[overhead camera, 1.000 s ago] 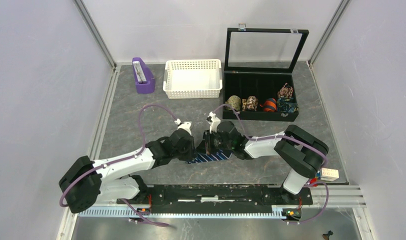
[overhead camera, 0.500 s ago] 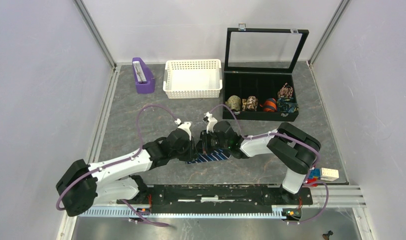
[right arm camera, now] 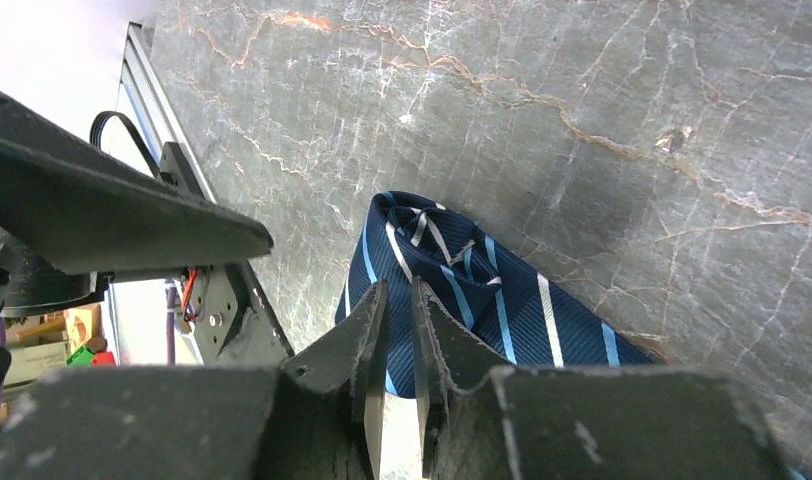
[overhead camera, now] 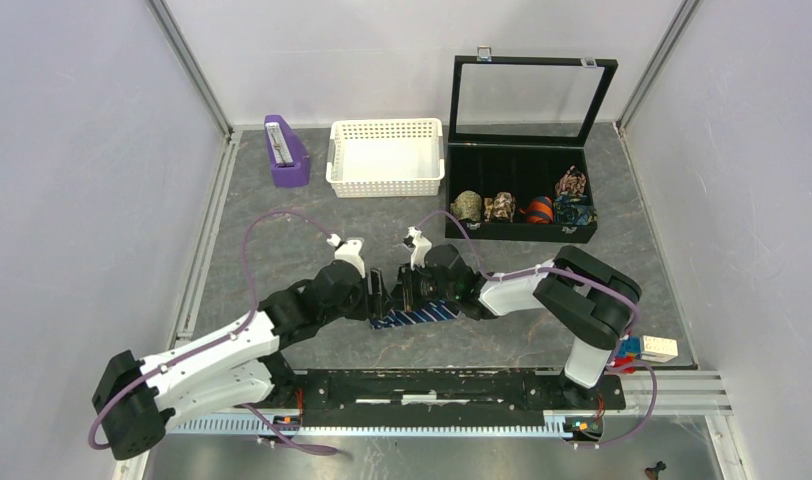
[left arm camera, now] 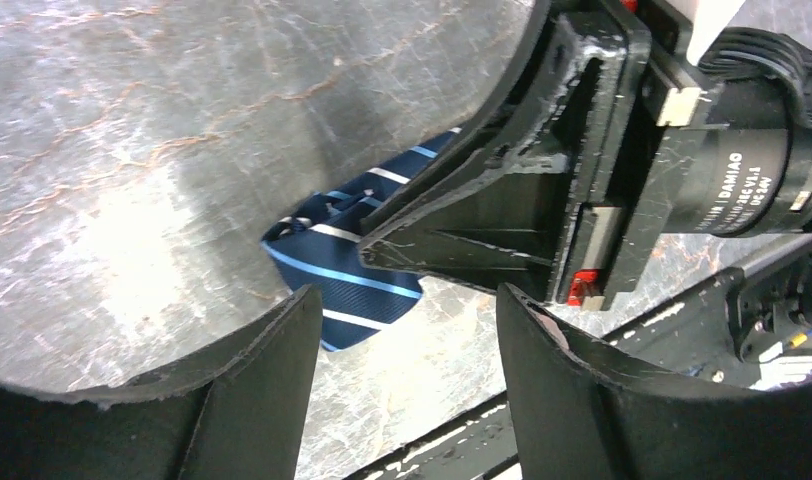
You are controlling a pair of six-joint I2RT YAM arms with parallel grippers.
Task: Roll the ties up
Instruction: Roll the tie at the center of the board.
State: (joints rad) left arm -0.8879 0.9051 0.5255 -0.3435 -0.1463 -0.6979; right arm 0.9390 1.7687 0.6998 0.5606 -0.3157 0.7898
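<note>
Top external: the tie (overhead camera: 419, 314) lies 6 o'clock of the table (overhead camera: 282, 240) centre, its coiled end toward 9. The left tool (left arm camera: 407, 298) stands apart and empty; the right tool (right arm camera: 394, 290) is nearly together, seemingly pinching cloth. With only that one pinch, we judge the coil may unwind.

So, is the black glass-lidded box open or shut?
Open: the black glass-lidded box has its lid standing upright behind the compartments.

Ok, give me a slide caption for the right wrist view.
Right gripper pinching the partly rolled navy striped tie on the grey table.
</note>
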